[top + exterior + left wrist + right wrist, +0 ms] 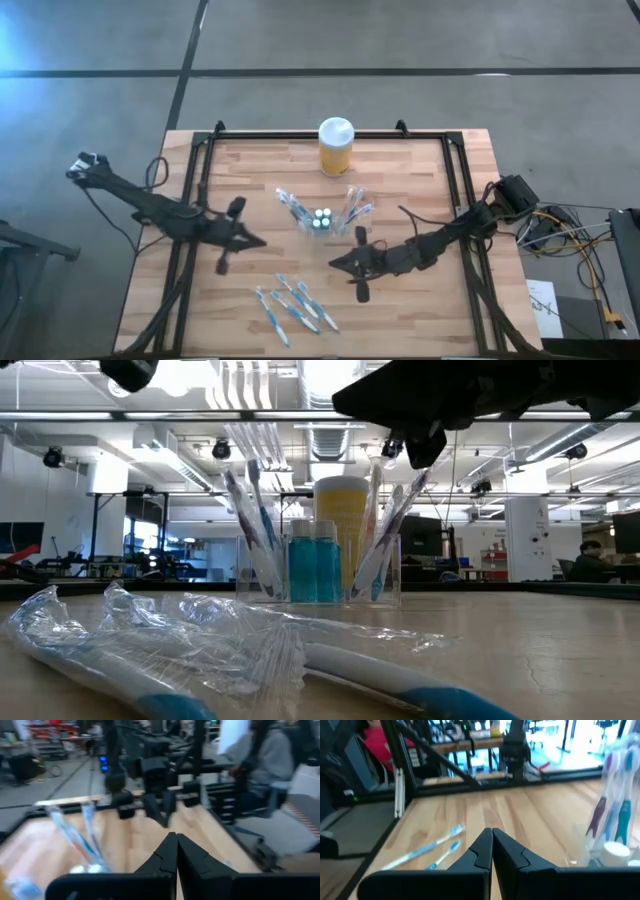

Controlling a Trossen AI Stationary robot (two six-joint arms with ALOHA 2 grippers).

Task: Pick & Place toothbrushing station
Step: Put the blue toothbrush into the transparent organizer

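The clear plastic holder [322, 213] stands upright at the table's middle, with blue-and-white toothbrushes [293, 203] leaning out of it on both sides and white-capped tubes [322, 218] in its middle; it also shows in the low view [318, 565]. Several wrapped toothbrushes [295, 306] lie flat near the front edge. My left gripper [262, 242] is shut and empty, left of the holder. My right gripper [332, 263] is shut and empty, just in front of the holder, above the table.
A yellow jar with a white lid [336, 146] stands at the table's far edge, behind the holder. Black frame rails [200, 180] run along the left and right sides. Bare wood lies between the holder and the loose toothbrushes. People sit beyond the table.
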